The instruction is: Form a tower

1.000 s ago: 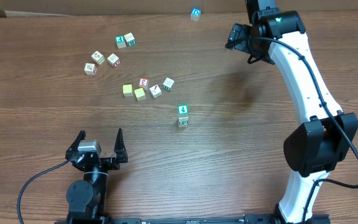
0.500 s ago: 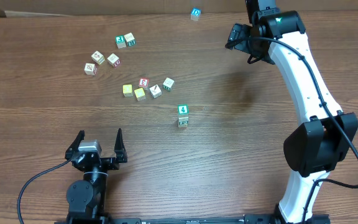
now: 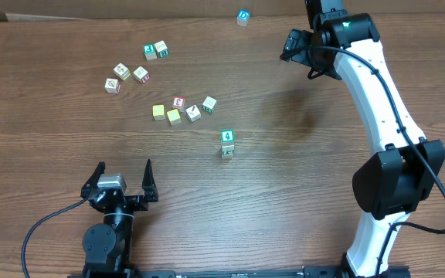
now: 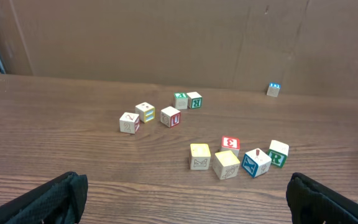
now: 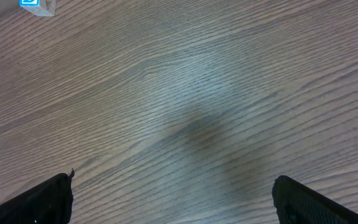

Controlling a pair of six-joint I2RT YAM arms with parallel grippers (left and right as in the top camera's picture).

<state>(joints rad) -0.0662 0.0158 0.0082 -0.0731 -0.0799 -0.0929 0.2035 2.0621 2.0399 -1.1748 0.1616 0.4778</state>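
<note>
Left tool point(image 3: 124, 165) agape, well apart from short tower point(image 3: 227, 144), green "4" topmost

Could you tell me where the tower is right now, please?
Overhead, the tower stands near the middle of the table, just right of the cube cluster, toward the robot.

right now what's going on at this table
Nothing is being handled. The left gripper and right gripper are both open and empty, away from the cubes. A short tower of small wooden letter cubes, green 4 on top, stands by itself on the brown wooden table; loose wooden cubes lie scattered nearby.
</note>
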